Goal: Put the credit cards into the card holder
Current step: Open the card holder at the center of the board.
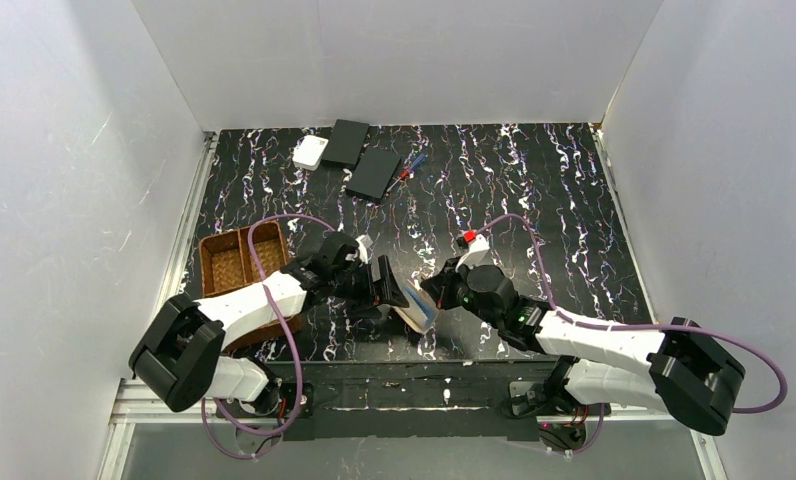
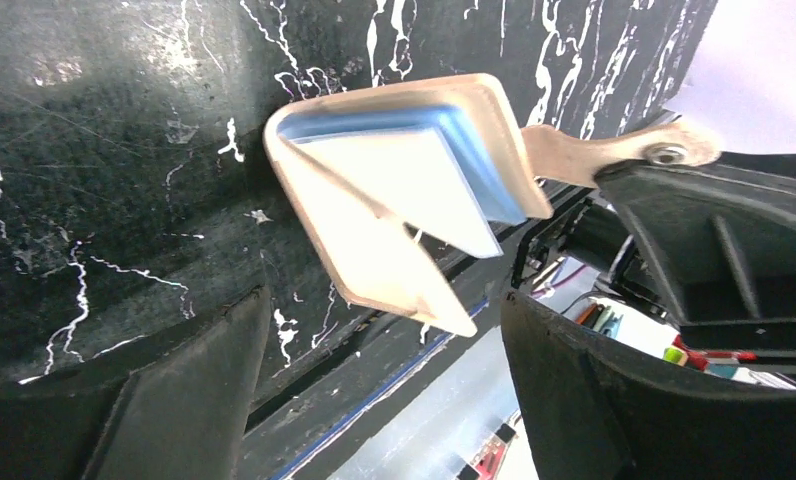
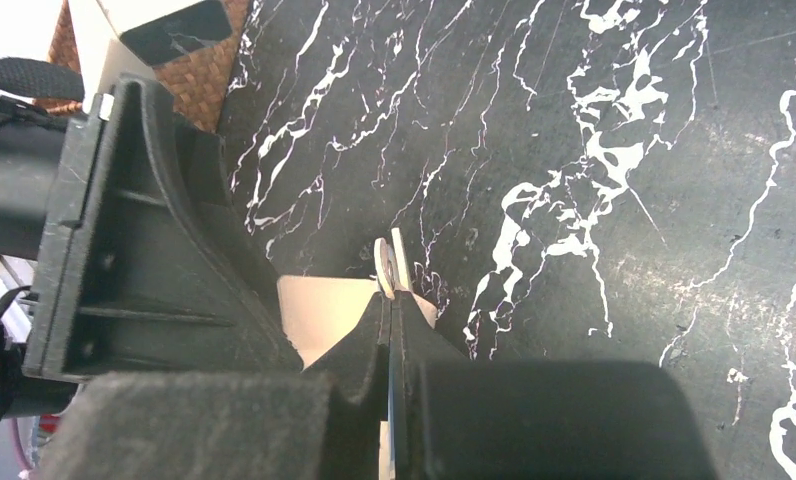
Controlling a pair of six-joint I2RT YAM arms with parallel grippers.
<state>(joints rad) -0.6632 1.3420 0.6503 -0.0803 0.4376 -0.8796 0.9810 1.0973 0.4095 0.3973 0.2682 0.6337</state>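
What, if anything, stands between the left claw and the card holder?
Nothing visible does. The card holder hangs just ahead of the open left claw, with a bare gap between them. The right claw pinches its clasp tab, off to one side.

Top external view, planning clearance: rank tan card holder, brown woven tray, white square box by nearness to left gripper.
1. Tan card holder, beside the left gripper.
2. Brown woven tray, left.
3. White square box, far back.

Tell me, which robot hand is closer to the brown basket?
Left. The left gripper sits just right of the basket; the right gripper is farther right, past the card holder.
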